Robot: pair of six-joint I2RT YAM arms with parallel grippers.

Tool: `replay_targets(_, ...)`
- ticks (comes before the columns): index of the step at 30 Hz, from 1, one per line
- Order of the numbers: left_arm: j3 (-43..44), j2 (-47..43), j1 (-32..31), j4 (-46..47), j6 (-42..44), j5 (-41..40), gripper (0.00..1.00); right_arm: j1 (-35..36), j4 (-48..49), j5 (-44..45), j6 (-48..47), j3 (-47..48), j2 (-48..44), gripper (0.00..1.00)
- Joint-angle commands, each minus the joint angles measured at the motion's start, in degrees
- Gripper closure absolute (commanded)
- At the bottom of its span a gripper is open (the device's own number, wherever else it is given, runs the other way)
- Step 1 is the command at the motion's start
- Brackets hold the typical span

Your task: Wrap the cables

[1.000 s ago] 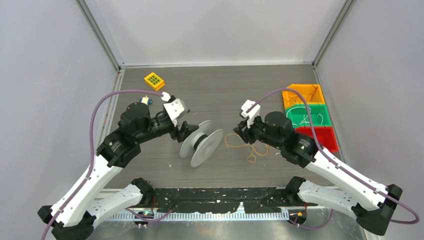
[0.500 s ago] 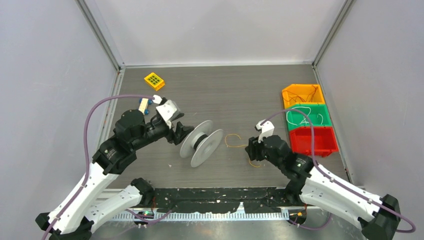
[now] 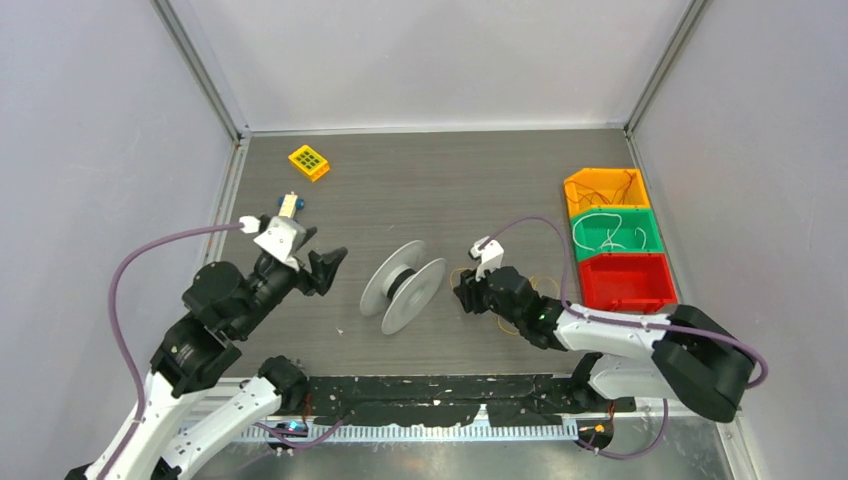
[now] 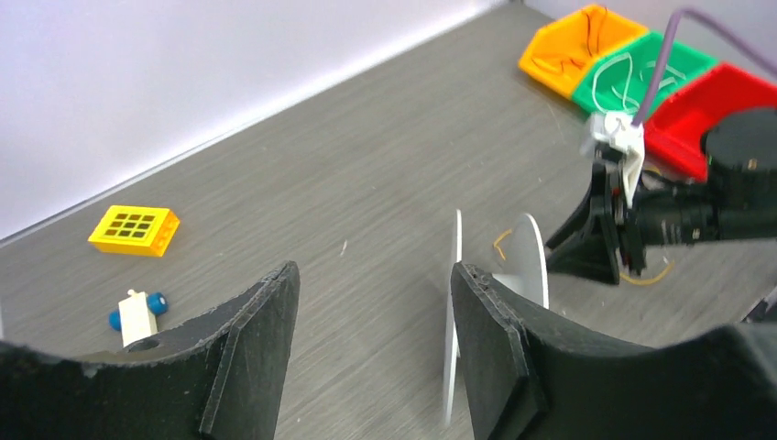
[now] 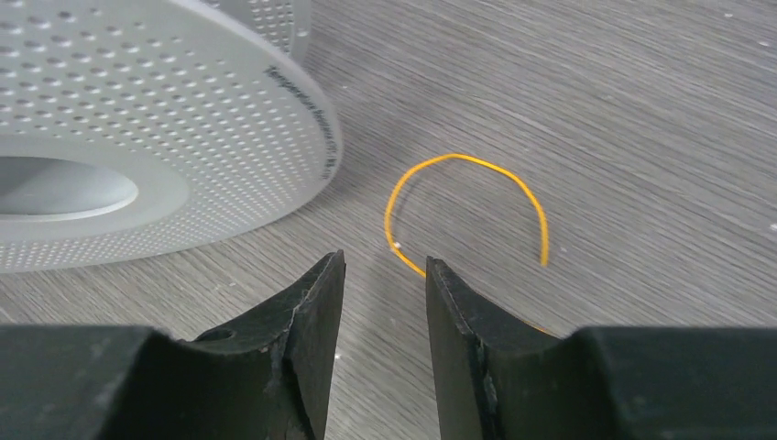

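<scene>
The cable is a thin yellow-orange wire lying loose on the table just right of a grey perforated spool. In the right wrist view its end forms an arc beside the spool. My right gripper is low over the table at the wire's left end. It is open by a narrow gap and empty; the wire runs just ahead of it and under the right finger. My left gripper is open and empty, left of the spool and apart from it.
Orange, green and red bins stand at the right edge; the first two hold wires. A yellow block and a small white-and-blue piece lie at the back left. Black tape lines the near edge.
My left arm has pulled back to the left, away from the spool. My right arm has come down and left, closer to the spool, over the wire's end.
</scene>
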Motion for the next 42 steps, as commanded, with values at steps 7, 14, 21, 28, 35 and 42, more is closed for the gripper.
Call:
replay_targets(7,0.9,-4.6,0.1,0.8,-3.2,-7.1,0.35,4.9,17.5,10.7,2.8,-0.5,9.6,0.62)
replay_targets(14,1.8,-5.0,0.1,0.0,-3.5,-7.3,0.35,6.4,21.9,12.4,1.0,0.4,15.8,0.62)
replay_targets(21,2.5,-5.8,0.1,0.0,-4.0,-7.2,0.34,6.6,16.8,16.7,2.7,3.1,17.9,0.67)
replay_targets(28,2.7,-6.2,0.1,0.0,-4.2,-7.2,0.34,6.7,17.0,17.3,3.7,3.4,20.8,0.69)
replay_targets(35,2.4,-6.5,0.1,-0.1,-3.8,-7.4,0.34,7.1,16.4,16.7,4.4,4.3,22.2,0.73)
replay_targets(42,2.7,-5.8,0.1,-1.3,-2.2,-5.9,0.35,7.0,14.6,15.8,2.4,3.0,15.8,0.94)
